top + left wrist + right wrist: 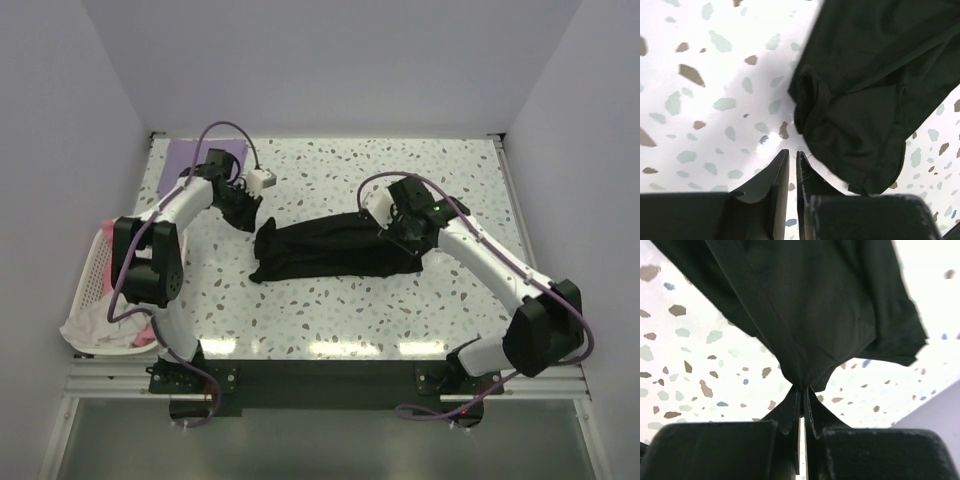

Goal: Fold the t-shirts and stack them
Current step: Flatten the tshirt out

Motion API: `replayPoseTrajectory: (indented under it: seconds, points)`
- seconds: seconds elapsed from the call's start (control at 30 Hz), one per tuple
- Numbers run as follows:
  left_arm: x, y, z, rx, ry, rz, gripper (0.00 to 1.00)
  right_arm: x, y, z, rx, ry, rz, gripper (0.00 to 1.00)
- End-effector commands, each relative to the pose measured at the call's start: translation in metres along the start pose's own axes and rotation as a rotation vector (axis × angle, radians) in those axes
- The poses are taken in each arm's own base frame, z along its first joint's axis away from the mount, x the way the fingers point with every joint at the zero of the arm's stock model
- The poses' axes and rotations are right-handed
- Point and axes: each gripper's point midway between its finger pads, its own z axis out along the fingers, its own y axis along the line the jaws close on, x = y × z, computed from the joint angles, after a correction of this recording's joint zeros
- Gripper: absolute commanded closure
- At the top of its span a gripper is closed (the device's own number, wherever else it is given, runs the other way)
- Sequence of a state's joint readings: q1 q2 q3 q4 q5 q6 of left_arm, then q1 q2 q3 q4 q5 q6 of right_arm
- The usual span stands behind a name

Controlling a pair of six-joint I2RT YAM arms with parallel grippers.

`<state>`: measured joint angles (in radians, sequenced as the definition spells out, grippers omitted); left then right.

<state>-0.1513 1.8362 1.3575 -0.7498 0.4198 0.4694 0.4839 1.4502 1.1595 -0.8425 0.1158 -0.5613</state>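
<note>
Surface, top view: white speckled terrazzo tabletop (330,320) between pale walls.
Black shirt, top view: large black cloth t-shirt (320,250) lies mid-table, bunched into a long wrinkled band running left to right, wider at its left end.
Purple shirt, top view: lavender-purple flat square t-shirt (185,155) lies at the far left corner, partly hidden by the left arm.
Basket, top view: white lattice laundry basket (95,270) at the table's left edge, white and pink cloth inside.
Grippers, top view: left gripper (245,215) is just beside the band's far left end; right gripper (400,240) is at its right end.
Left wrist view: left gripper (792,152) has its jaws slightly parted, with nothing between them. The black cloth t-shirt (865,100), its hem and folds showing, lies just to the right on the tabletop (715,75).
Right wrist view: right gripper (804,387) is clenched on a pinch of the black cloth t-shirt (810,305), which fans out from the fingertips in drawn creases.
</note>
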Motion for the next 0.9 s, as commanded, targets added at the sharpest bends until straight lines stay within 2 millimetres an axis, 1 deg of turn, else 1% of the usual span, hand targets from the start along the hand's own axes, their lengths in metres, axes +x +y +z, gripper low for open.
replayPoseTrajectory:
  seconds: [0.0,0.03,0.07,0.1,0.2,0.23,0.3,0.33,0.43,0.5,0.53,0.6,0.63,0.7,0.73,0.8,0.83,0.87]
  points:
    - [-0.012,0.03,-0.023,-0.041,-0.076,-0.015,0.84,-0.003,-0.016,-0.031,0.06,-0.042,0.03,1.0]
    - [-0.015,0.033,-0.026,-0.03,-0.101,-0.028,0.85,-0.003,-0.019,-0.036,0.075,-0.052,0.039,1.0]
    - [-0.018,0.044,-0.034,-0.039,-0.129,-0.052,0.85,-0.002,-0.021,-0.037,0.077,-0.052,0.044,1.0]
    - [-0.018,0.045,-0.035,-0.021,-0.134,-0.076,0.85,-0.002,-0.023,-0.039,0.084,-0.053,0.051,1.0]
    - [-0.026,0.034,-0.042,0.037,-0.183,-0.057,0.81,-0.002,-0.029,-0.037,0.099,-0.043,0.061,1.0]
    - [-0.028,0.031,-0.043,0.051,-0.194,-0.047,0.76,-0.002,-0.03,-0.036,0.103,-0.04,0.063,1.0]
    - [-0.025,0.023,-0.046,0.072,-0.201,-0.022,0.69,-0.003,-0.033,-0.034,0.104,-0.034,0.069,1.0]
    - [-0.025,0.019,-0.047,0.086,-0.208,-0.015,0.61,-0.002,-0.034,-0.034,0.104,-0.032,0.076,1.0]
    - [-0.02,0.006,-0.046,0.136,-0.214,-0.027,0.5,-0.006,-0.039,-0.042,0.112,-0.058,0.095,1.0]
    - [-0.018,0.001,-0.045,0.154,-0.222,-0.045,0.45,-0.008,-0.043,-0.048,0.125,-0.074,0.1,1.0]
    - [-0.01,-0.005,-0.04,0.177,-0.212,-0.066,0.41,-0.008,-0.044,-0.049,0.127,-0.071,0.103,1.0]
    - [0.0,-0.012,-0.033,0.205,-0.192,-0.11,0.39,-0.009,-0.045,-0.051,0.125,-0.075,0.107,1.0]
    - [0.013,-0.019,-0.026,0.228,-0.166,-0.142,0.39,-0.009,-0.045,-0.051,0.123,-0.075,0.11,1.0]
    - [0.024,-0.027,-0.02,0.255,-0.147,-0.181,0.38,-0.011,-0.044,-0.051,0.115,-0.081,0.115,1.0]
    - [0.038,-0.038,-0.014,0.288,-0.128,-0.213,0.38,-0.012,-0.044,-0.051,0.111,-0.082,0.118,1.0]
    - [0.044,-0.046,-0.01,0.31,-0.138,-0.25,0.38,-0.014,-0.043,-0.052,0.103,-0.087,0.124,1.0]
    - [0.052,-0.055,-0.005,0.344,-0.129,-0.281,0.38,-0.015,-0.042,-0.05,0.098,-0.087,0.125,1.0]
    - [0.054,-0.057,-0.002,0.354,-0.129,-0.308,0.39,-0.015,-0.042,-0.049,0.093,-0.083,0.124,1.0]
